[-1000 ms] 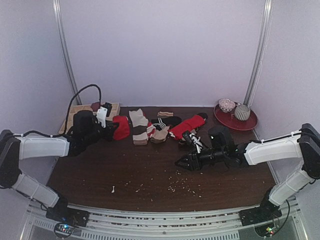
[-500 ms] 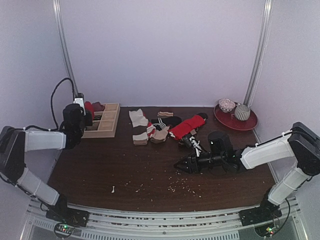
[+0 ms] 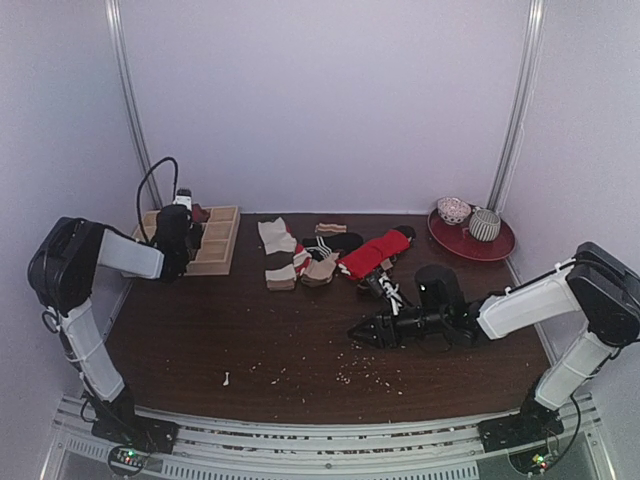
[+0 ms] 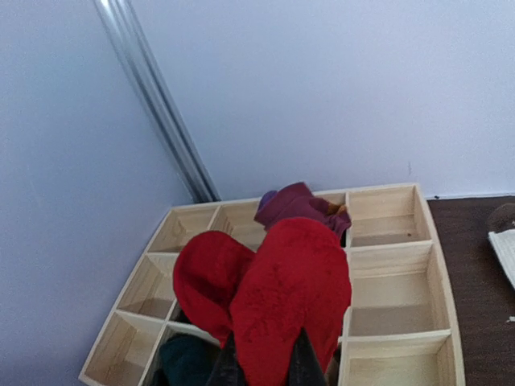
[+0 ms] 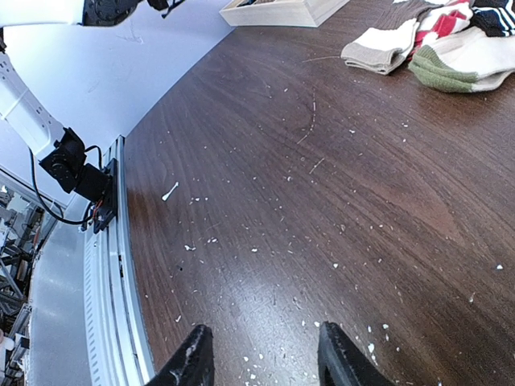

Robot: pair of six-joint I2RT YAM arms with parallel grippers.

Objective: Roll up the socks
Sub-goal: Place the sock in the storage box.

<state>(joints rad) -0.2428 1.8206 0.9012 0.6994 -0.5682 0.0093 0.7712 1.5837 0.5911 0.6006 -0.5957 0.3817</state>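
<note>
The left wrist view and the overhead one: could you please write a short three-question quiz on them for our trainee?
1. True or false: the left gripper is shut on a red roll of sock.
2. What is directly below that roll? A) a tray with compartments B) the red plate C) bare table
3. Fill in: the right gripper hangs low over the table with its fingers ___ and nothing between them.

Key: 1 true; 2 A; 3 open.
</note>
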